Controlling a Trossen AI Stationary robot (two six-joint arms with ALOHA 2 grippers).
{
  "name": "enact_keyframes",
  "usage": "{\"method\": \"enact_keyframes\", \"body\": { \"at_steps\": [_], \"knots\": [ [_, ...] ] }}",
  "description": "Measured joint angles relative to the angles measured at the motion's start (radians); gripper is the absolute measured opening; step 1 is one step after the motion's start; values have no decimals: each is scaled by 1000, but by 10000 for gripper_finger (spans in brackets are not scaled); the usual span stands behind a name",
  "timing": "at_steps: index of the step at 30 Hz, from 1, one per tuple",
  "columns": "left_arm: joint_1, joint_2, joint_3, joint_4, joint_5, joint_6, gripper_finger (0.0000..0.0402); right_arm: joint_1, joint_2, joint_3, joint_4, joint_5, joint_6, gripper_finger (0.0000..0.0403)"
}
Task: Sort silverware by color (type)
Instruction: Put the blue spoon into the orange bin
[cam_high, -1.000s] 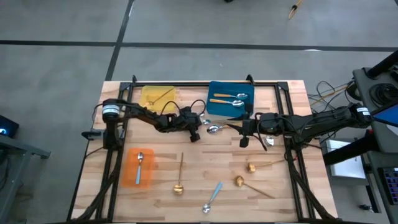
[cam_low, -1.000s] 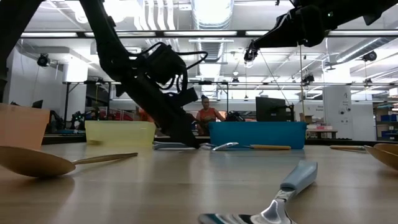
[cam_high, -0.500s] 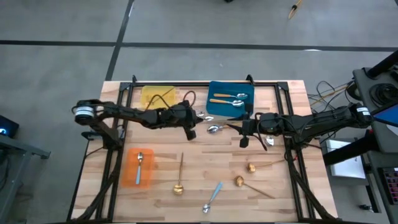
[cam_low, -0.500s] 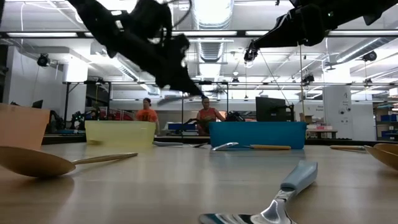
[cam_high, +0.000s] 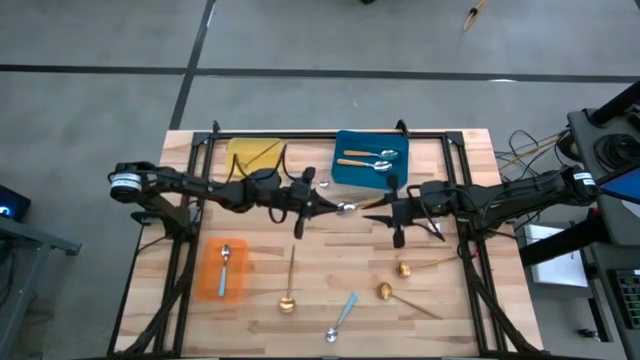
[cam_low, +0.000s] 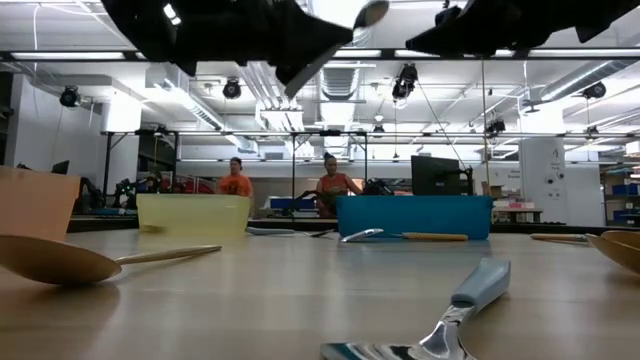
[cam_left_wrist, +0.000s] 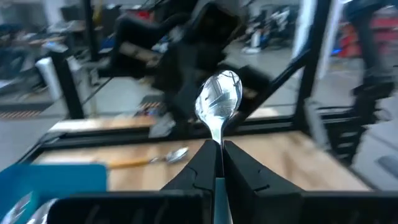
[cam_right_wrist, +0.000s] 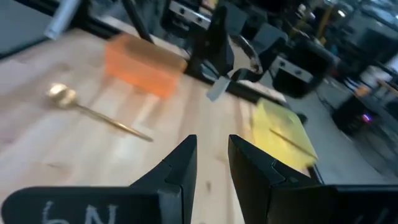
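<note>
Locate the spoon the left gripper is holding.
High view: the spoon is lifted mid-table in the left gripper, just below the blue tray.

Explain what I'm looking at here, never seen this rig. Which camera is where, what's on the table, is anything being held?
Two dark robot arms work at a wooden table. One picture looks straight down from above, one looks level across the tabletop, and one sits on each wrist.

The left pincer is shut on a silver spoon, lifted off the table; its blue-grey handle shows between the fingers. The right pincer hangs close by, partly open and empty.

On the table: a yellow tray holding a gold spoon, a blue tray holding two orange-handled spoons, and an orange tray holding a blue-handled spoon. Loose on the wood lie three gold spoons and another blue-handled spoon.

People stand in the room behind.
</note>
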Motion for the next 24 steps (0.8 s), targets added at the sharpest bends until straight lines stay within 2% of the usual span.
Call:
{"method": "enact_keyframes", "body": {
  "at_steps": [4, 10, 17, 21, 24],
  "knots": [
    [-28, 0, 0, 45, 52, -1, 1, 0, 0, -5, 51, -66, 15, 84],
    [-60, 1, 0, 69, 55, -1, 1, 0, 0, -9, 111, -68, 100, 91],
    [-64, 1, 0, 98, 47, -3, 4, 0, 5, -9, 154, -72, 112, 140],
    [-64, 1, 0, 99, 42, -4, 3, 0, 36, -9, 201, -110, 97, 166],
    [-64, 1, 0, 100, 5, -4, 3, 0, 71, -10, 247, -112, 91, 179]
  ]
}}
